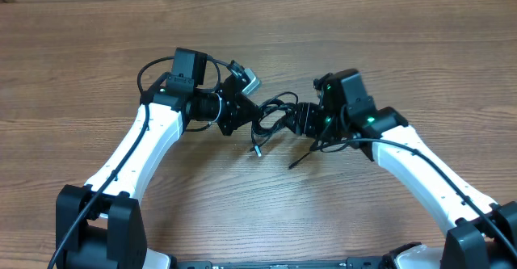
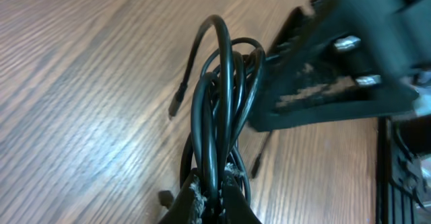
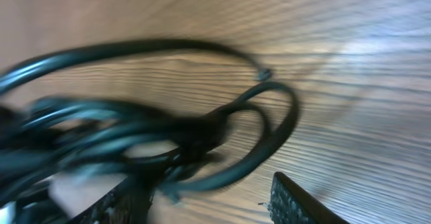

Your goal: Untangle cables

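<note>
My left gripper [image 2: 214,196] is clamped tight on the cables [image 2: 217,96], pinching several loops of the bundle at once. The bundle hangs between the 2 arms at the middle of the table [image 1: 97,51]. 2 loose ends hang down above the wood on the near side: a silver-tipped plug [image 1: 257,149] and a plain black end [image 1: 297,161]. My right gripper [image 3: 205,200] sits just beside the bundle on its right, jaws standing apart. That wrist view is blurred, but I see nothing pinched between them.

Because the left holds several strands together, I judge that a pull from the right could cinch the tangle instead of freeing 1 cord. If the right closes blind in this blur, it may catch 2 loops or snag a strand on a finger [image 3: 296,202]. The 2 grippers are also very near each other, so a careless approach could knock them together.

Room is good: there is bare table to the far side, left and right, and the far edge is well away from the bundle. The near side is tighter, flanked by both arms.
</note>
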Robot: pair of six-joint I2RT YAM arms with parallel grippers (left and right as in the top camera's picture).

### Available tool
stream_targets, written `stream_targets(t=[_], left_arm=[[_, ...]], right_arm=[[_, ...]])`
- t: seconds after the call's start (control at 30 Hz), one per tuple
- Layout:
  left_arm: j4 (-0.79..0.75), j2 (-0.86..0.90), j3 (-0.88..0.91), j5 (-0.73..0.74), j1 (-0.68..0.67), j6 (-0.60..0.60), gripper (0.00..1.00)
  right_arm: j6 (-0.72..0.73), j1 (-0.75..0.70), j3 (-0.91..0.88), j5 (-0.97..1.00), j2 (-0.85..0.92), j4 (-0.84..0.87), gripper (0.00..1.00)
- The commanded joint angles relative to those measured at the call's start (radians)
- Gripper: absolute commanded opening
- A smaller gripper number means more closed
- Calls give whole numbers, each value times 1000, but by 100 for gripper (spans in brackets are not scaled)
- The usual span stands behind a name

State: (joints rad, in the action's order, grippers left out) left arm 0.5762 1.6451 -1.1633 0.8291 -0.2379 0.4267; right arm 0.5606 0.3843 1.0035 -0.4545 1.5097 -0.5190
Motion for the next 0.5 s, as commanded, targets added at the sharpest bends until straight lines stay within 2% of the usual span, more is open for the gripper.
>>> stream_targets(t=[0.0,0.1,0.23,0.3,0.47], left_arm=[[-34,7,5,-47,2,-173,5],[-65,34,5,-70,2,-274,5],[-94,77,5,-69,2,-381,4],[-101,93,5,-31,1,-368,4],[-98,100,5,122,2,-222,4]], right_arm=[[-6,-2,35,-135,-28,-1,51],[47,17,35,-90,-27,-19,35],[93,61,30,20,-26,-18,34],[122,90,30,86,-26,-18,34],[183,164,30,263,-16,-18,34]])
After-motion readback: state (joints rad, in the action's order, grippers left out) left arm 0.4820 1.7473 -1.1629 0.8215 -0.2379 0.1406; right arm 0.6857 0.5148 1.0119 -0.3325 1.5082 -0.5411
